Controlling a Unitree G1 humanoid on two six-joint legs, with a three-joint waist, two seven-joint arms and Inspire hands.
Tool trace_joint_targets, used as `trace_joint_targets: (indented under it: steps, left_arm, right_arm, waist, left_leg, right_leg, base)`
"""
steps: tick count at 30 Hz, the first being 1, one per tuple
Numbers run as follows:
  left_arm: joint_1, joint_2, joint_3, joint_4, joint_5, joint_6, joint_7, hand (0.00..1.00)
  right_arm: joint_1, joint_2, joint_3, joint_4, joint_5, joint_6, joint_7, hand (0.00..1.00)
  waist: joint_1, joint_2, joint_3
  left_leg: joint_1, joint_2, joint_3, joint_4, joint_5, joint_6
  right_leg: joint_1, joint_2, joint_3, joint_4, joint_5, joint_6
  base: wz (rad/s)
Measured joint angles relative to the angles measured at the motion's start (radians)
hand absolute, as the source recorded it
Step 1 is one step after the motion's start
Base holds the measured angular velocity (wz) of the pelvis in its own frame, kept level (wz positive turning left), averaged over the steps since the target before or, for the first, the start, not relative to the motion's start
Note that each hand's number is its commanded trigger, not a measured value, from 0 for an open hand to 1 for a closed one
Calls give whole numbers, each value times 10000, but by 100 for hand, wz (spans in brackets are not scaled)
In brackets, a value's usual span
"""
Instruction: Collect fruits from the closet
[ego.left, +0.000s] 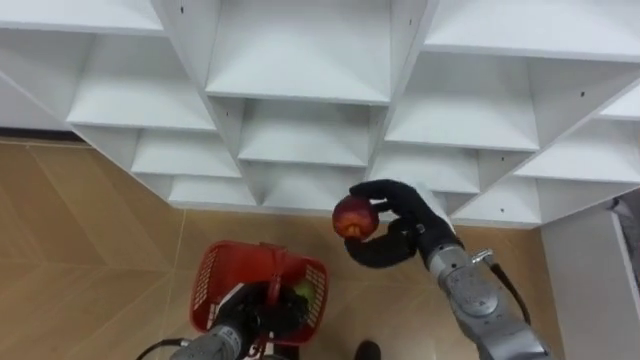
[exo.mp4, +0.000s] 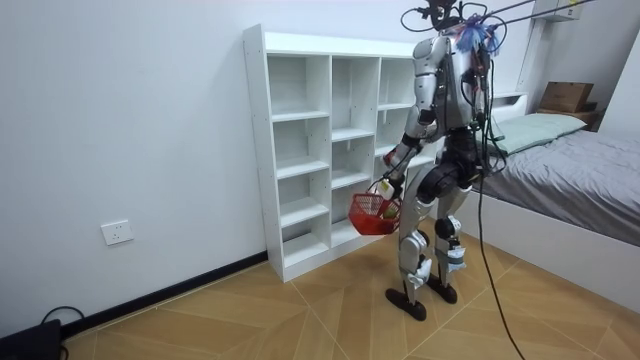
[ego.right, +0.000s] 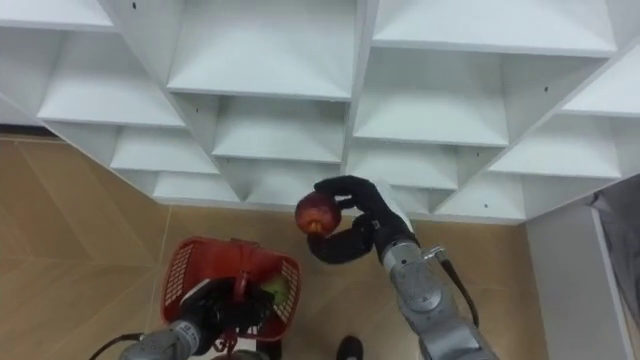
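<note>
A red apple is held in the right hand. The fingers are curled over its top and the thumb is closed beneath, so the fruit is clamped on the side of the palm turned toward the basket. The basket is carried below the apple and to the robot's left of it, near but clearly apart. It hangs by its handle from the left hand, whose fingers are wrapped round that handle. The coming move is judged to turn on this offset: the apple has to be brought down and leftward until it is over the basket's open mouth (being round, it has no long axis to be lined up), and the right hand is still to the right of the basket. Beyond the basket the white closet is seen. Counted: one apple in hand, one basket, and one greenish fruit inside the basket by its right wall; whether more lies hidden under the left hand cannot be told.
</note>
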Motion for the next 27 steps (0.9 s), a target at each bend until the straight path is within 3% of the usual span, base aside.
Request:
trace_joint_targets:
  steps: [6,9,16,20,27]
  left_arm:
    - [11,128,-35,-344,-2,-89,-158,100]
    - [20,83,-23,-344,3,-181,-328,100]
    - [94,-96,-44,-475,2,-212,-926,100]
    - [373,84,-64,-1348,7,-206,-1082,100]
    - [408,225,-111,-1638,3,-204,-1310,100]
  right_arm:
    - [325,9,496,113,261,-8,493,100]
    - [487,-3,494,105,5,-27,497,100]
    - [583,-12,492,129,-677,-70,558,100]
    - [617,-22,465,107,-1133,-99,572,100]
    - [574,-75,450,118,-1305,-310,538,100]
  waist:
    - [-67,132,-45]
    - [-80,253,-86]
    - [-88,309,-80]
    - [-80,352,-75]
    - [-97,567,-101]
  left_leg:
    - [407,114,-15,9,-102,-68]
    - [746,102,-6,-133,-111,-79]
    - [1463,85,-7,-349,-143,-127]
    - [1650,101,-48,-395,-172,-168]
    - [1846,96,-53,-485,-235,-191]
  right_leg:
    - [553,158,-9,-366,63,-22]
    - [828,147,-3,-418,44,-24]
    - [1502,155,3,-577,-35,-23]
    - [1751,214,0,-746,-32,-27]
    - [1966,245,16,-883,-33,-14]
  base:
    - [-1]
    - [0]
    - [0]
    - [0]
    - [0]
